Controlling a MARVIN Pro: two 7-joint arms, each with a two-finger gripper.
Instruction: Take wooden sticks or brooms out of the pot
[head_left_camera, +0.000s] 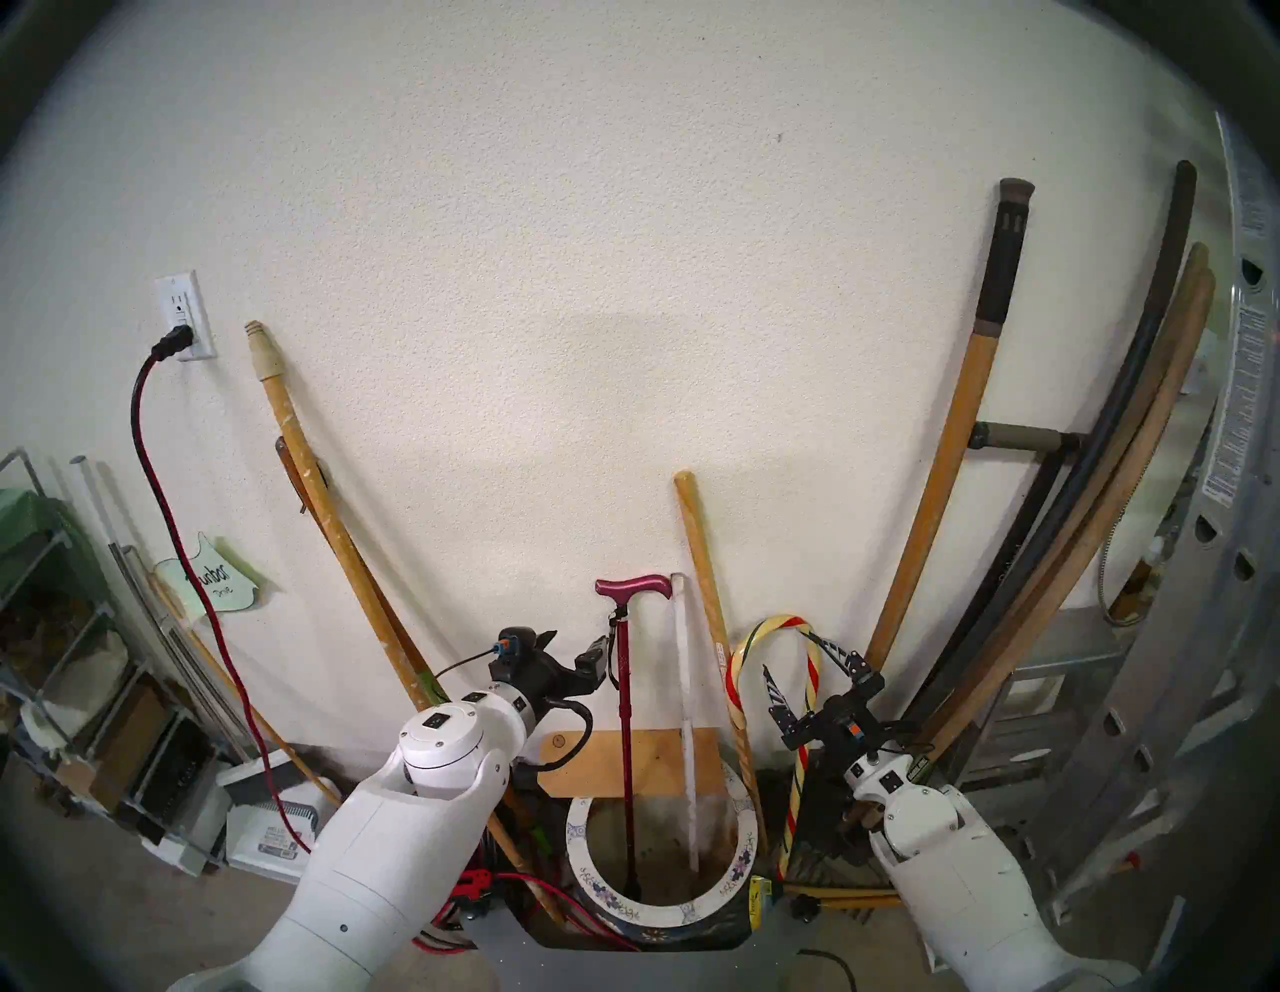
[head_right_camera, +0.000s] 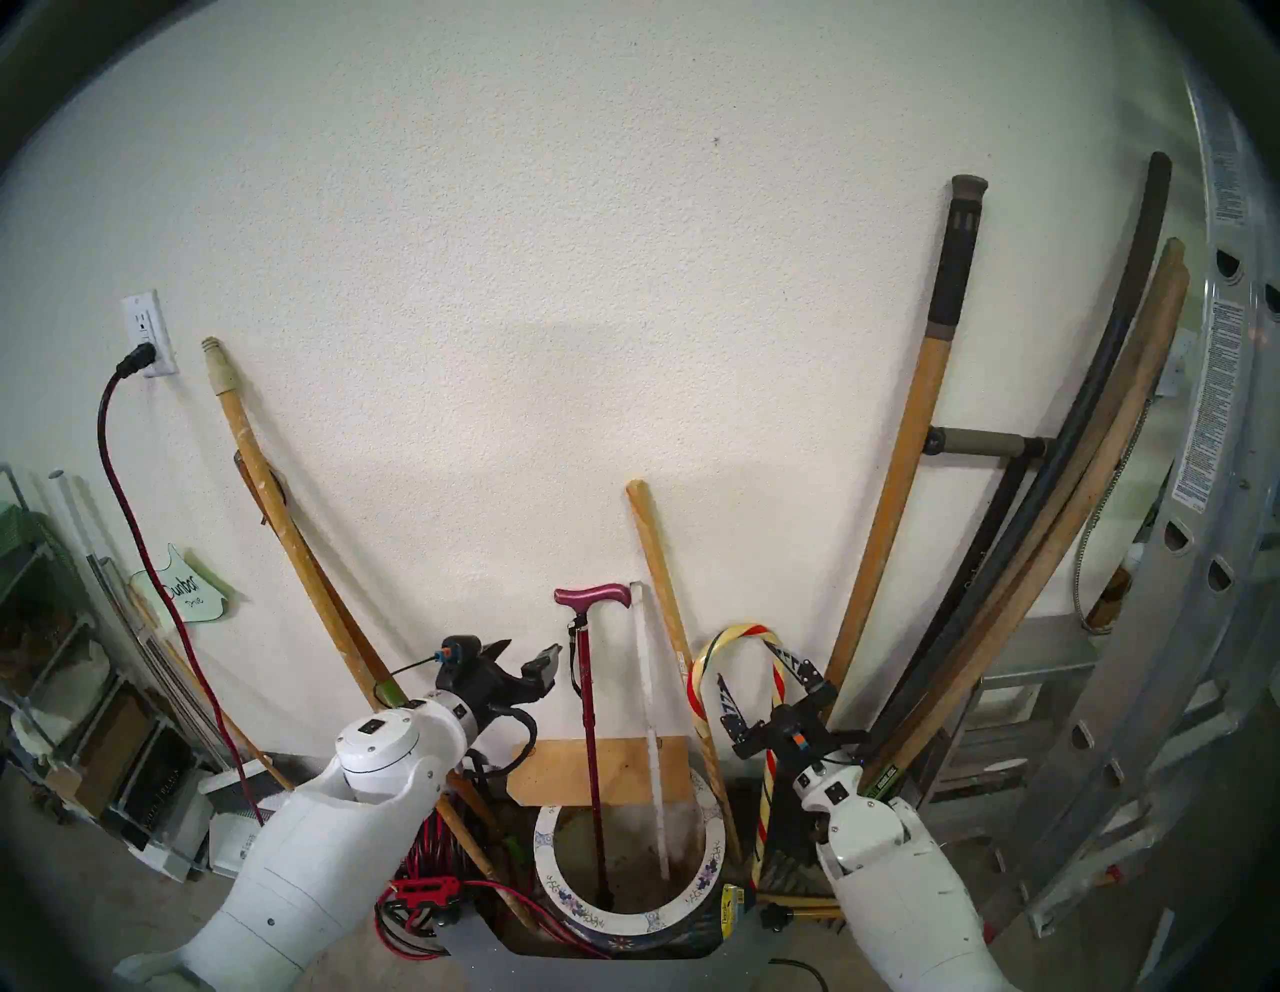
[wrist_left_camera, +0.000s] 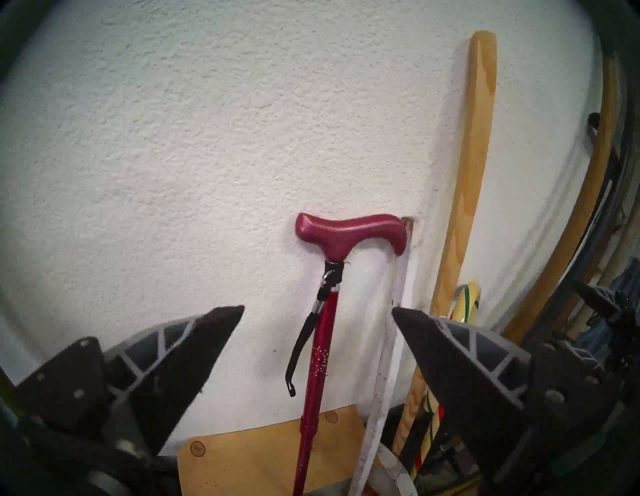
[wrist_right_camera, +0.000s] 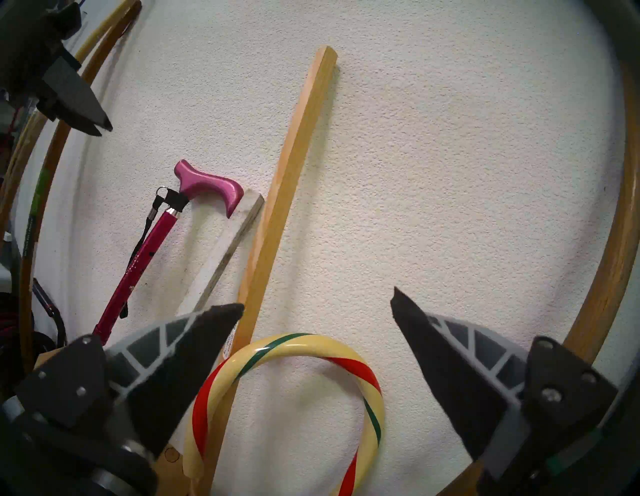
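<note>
- The magenta cane (wrist_left_camera: 317, 350) stands upright in the flowered pot (head_left_camera: 647, 914), tip on the pot's floor, T-handle against the wall.
- Just to its right the white slat (head_left_camera: 687, 720) also stands in the pot.
- The striped candy-cane stick (head_left_camera: 803, 700) seems to stand outside the rim, though its foot is hidden.
- The left hand (wrist_left_camera: 318, 311) is spread wide and holds nothing, with the cane's shaft framed between its fingers but not touched.
- Best to close on the shaft below the black wrist strap (wrist_left_camera: 301, 343), so the strap is not pinched.
- Then lift straight up until the tip clears the rim, keeping off the slat.
- The right hand (wrist_right_camera: 317, 306) is also wide and empty, level with the striped hook.
</note>
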